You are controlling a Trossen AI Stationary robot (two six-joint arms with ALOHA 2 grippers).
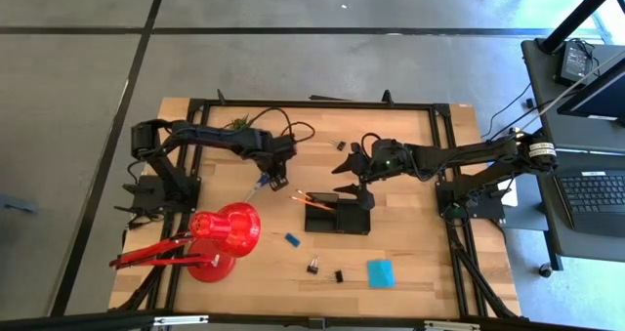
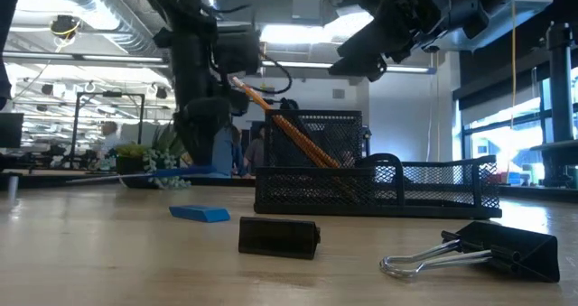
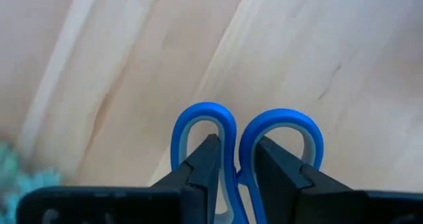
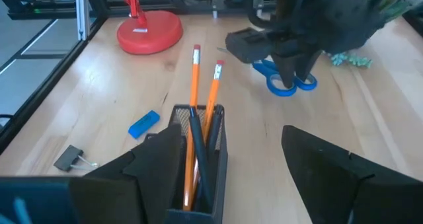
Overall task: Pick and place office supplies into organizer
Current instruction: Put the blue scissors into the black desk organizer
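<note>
Clips came nearest in the low view: one binder clip (image 2: 488, 249) with its wire handles out, and a second black clip (image 2: 279, 236) beside it on the counter (image 2: 108, 252). From above, a third binder clip (image 1: 341, 145) lay on the far side of the right claw (image 1: 356, 189). One small blue eraser (image 2: 200, 214) sat a little farther in, and one cyan note pad (image 1: 380, 273) lay near the counter's front edge, well apart from both claws.

Behind the eraser stood the single black mesh organizer (image 1: 337, 217). Two orange pencils (image 4: 205, 112) and two thin dark pens (image 4: 198, 161) leaned together in its tall cup, their ends sticking out toward the left claw (image 1: 276, 175). The right claw hung just above the organizer with its two fingers (image 4: 324, 178) spread wide apart, holding nothing.

Farther across, the left claw was raised a little above the counter and clamped on the one pair of blue-handled scissors (image 3: 248, 151): its two fingers (image 3: 201, 178) sat inside the two handle loops, gripping the blue plastic between them. The blades pointed away from the organizer.

One red desk lamp (image 1: 223, 235) stood on the left claw's near side, and one small green plant (image 1: 238, 126) sat beyond that claw at the counter's back edge.
</note>
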